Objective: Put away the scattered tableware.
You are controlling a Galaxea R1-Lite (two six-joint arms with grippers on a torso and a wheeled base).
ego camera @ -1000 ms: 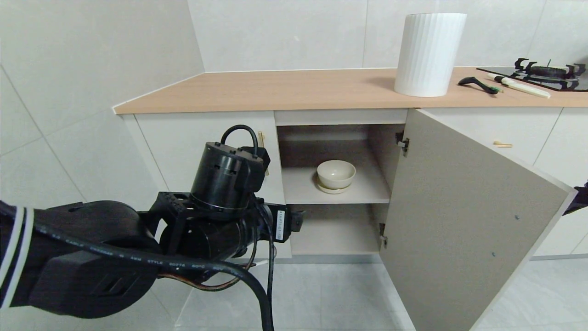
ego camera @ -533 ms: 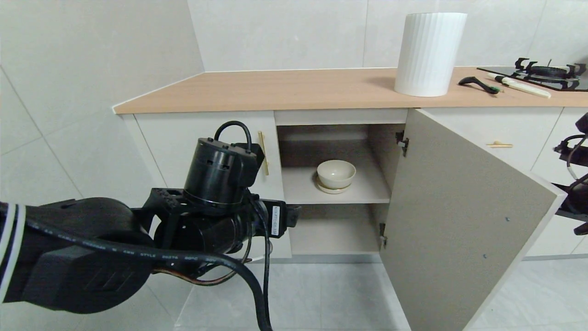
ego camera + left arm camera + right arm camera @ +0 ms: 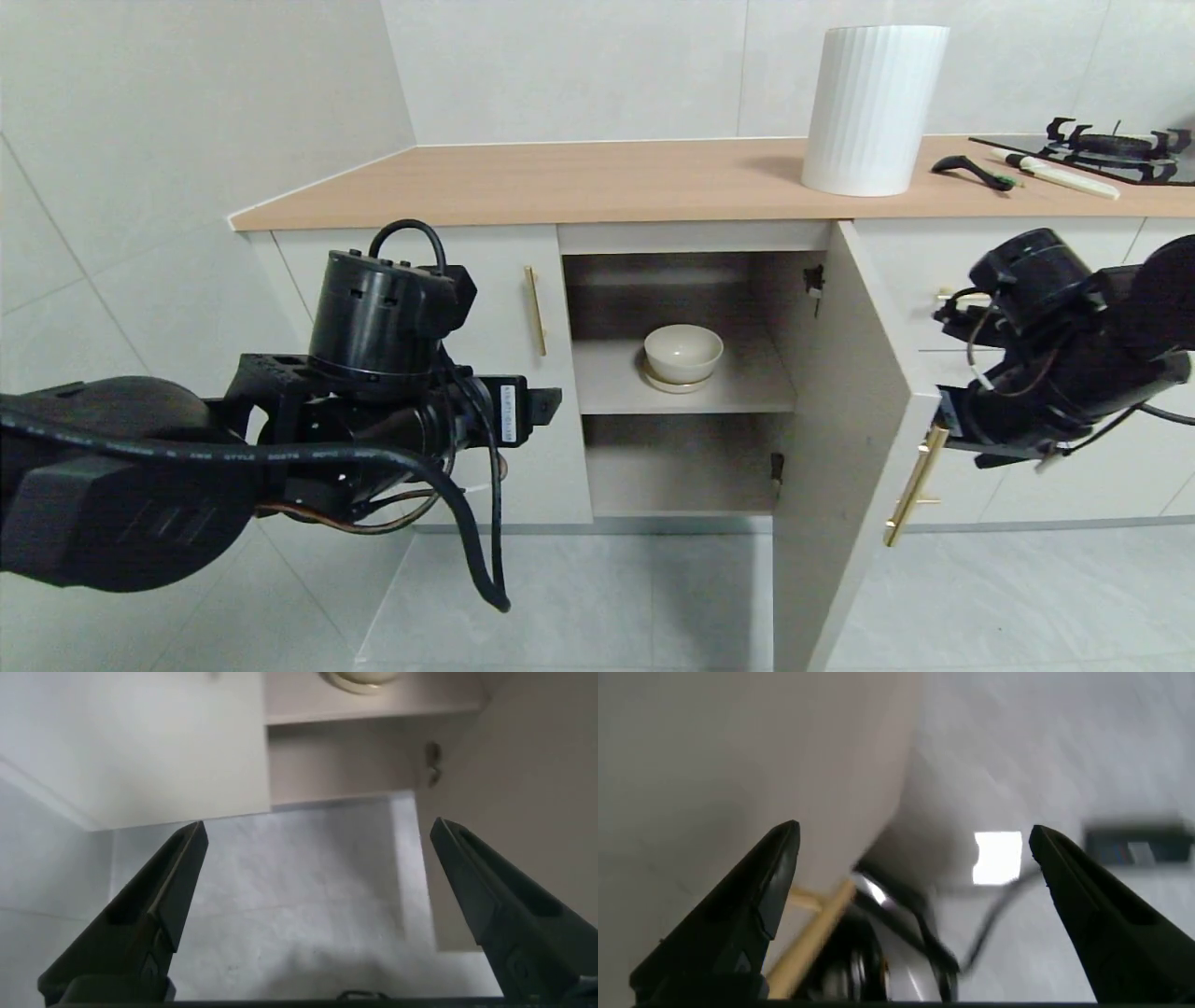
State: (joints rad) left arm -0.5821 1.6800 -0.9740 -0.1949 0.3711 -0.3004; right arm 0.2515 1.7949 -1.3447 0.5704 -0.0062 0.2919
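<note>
Left wrist view: my left gripper (image 3: pixel 318 826) stands wide apart with nothing between the fingers. The bowl (image 3: pixel 360 679) sits well ahead of the tips, inside the cupboard on the upper shelf (image 3: pixel 420 711). The open door (image 3: pixel 551 784) lies off to one finger's side.

Right wrist view: my right gripper (image 3: pixel 913 831) is likewise spread and holds nothing. The door's outer face is close along one finger, and the gold handle (image 3: pixel 817 924) runs past that finger's base. I cannot tell whether they touch.

Head view, against 1.0 s ago: my right arm has come in from the far edge, and its gripper is now just beside the handle's upper end. The door has swung partway shut and is now nearly edge-on. My left arm has drawn back and risen, away from the opening. The bowl is unmoved on its saucer (image 3: pixel 674 383), ahead of my left gripper and beyond the door from my right.
</note>
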